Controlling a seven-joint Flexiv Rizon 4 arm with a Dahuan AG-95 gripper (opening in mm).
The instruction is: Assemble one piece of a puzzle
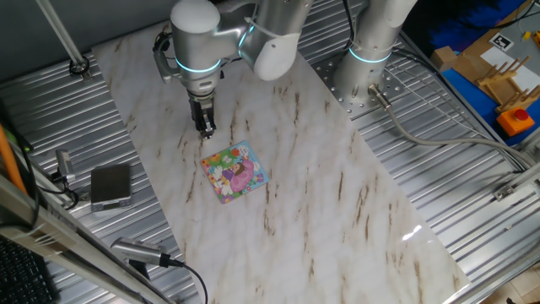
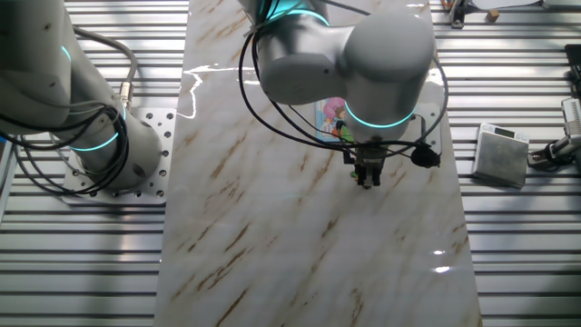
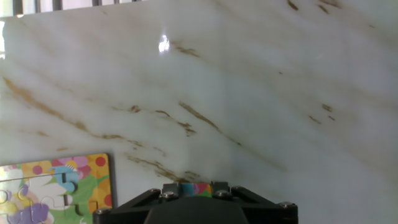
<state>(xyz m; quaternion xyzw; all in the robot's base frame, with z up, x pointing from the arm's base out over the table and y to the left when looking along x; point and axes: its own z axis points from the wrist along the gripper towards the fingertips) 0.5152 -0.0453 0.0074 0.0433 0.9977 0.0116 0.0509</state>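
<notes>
The puzzle (image 1: 235,171) is a small square board with a pink, purple, yellow and green cartoon picture, lying on the marble table. In the other fixed view only a bit of it (image 2: 332,119) shows behind the arm. Its corner shows at the lower left of the hand view (image 3: 56,190). My gripper (image 1: 206,128) hangs just beyond the board's far left corner, above the marble. Its fingers are shut on the small piece (image 3: 195,188), which shows green, blue and pink between the pads. The gripper also shows in the other fixed view (image 2: 368,179).
A grey box (image 1: 110,186) sits on the ribbed metal to the left of the marble slab (image 1: 321,194); it also shows in the other fixed view (image 2: 502,154). Cables and a probe (image 1: 139,252) lie near the front left. The arm's base (image 1: 369,67) stands at the back.
</notes>
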